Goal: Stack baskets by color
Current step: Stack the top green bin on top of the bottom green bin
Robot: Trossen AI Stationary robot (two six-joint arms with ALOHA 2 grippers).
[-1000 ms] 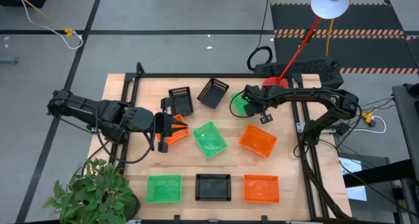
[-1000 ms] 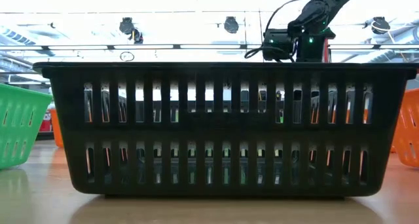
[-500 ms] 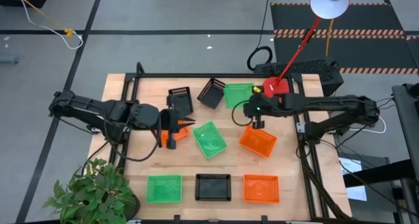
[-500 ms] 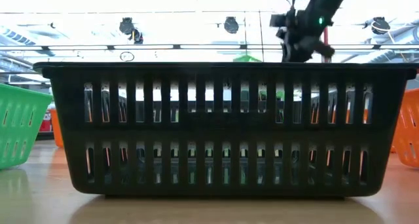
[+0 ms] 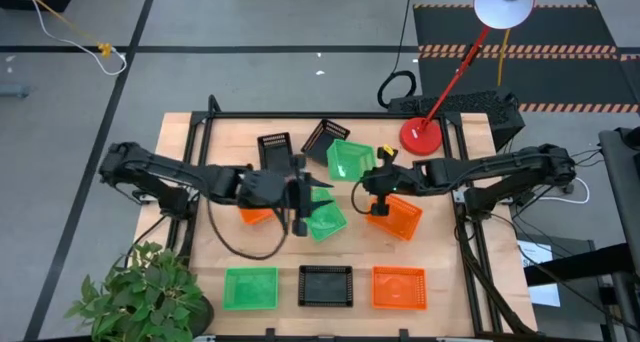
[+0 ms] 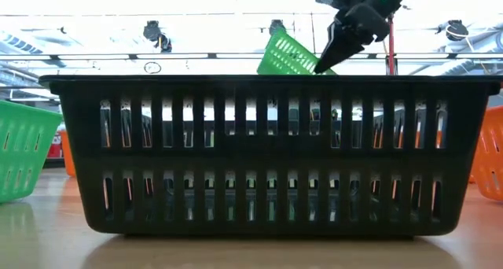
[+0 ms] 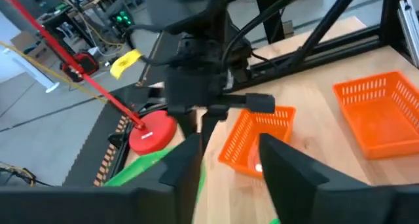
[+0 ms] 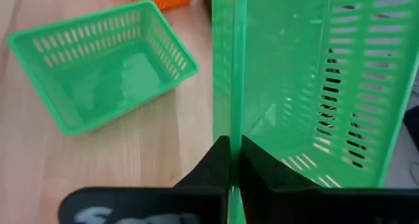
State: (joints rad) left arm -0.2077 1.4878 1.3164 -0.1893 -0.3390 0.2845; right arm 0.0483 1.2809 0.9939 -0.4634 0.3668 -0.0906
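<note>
My right gripper (image 5: 374, 183) is shut on a green basket (image 5: 350, 160) held in the air over the table's middle; in the low view that basket (image 6: 289, 55) shows above the near black basket's rim. My left gripper (image 5: 303, 204) stands open beside a second green basket (image 5: 324, 220) that rests on its base, with nothing between its fingers (image 7: 184, 160). An orange basket (image 5: 254, 216) lies on the table under the left wrist. Two black baskets (image 5: 276, 150) sit at the far side, one of them tilted (image 5: 325, 139). Another orange basket (image 5: 396, 218) lies below the right arm. My right gripper pinches one wall of the green basket at its rim (image 8: 229, 127), one finger inside the basket and one outside. The fingers slant down from the table's right. The basket is lifted clear and tilted, its open face still mostly up.
A green (image 5: 250, 287), a black (image 5: 326, 285) and an orange basket (image 5: 400, 287) stand in a row along the near edge; the black one (image 6: 267, 155) fills the low view. A red lamp base (image 5: 420, 135) stands far right, a potted plant (image 5: 140, 294) near left.
My left gripper has gone toward the table's right and opened; the orange basket still lies on the table under its wrist. My right gripper has risen and swung toward the table's middle with the green basket, lifting it clear and tilting it.
</note>
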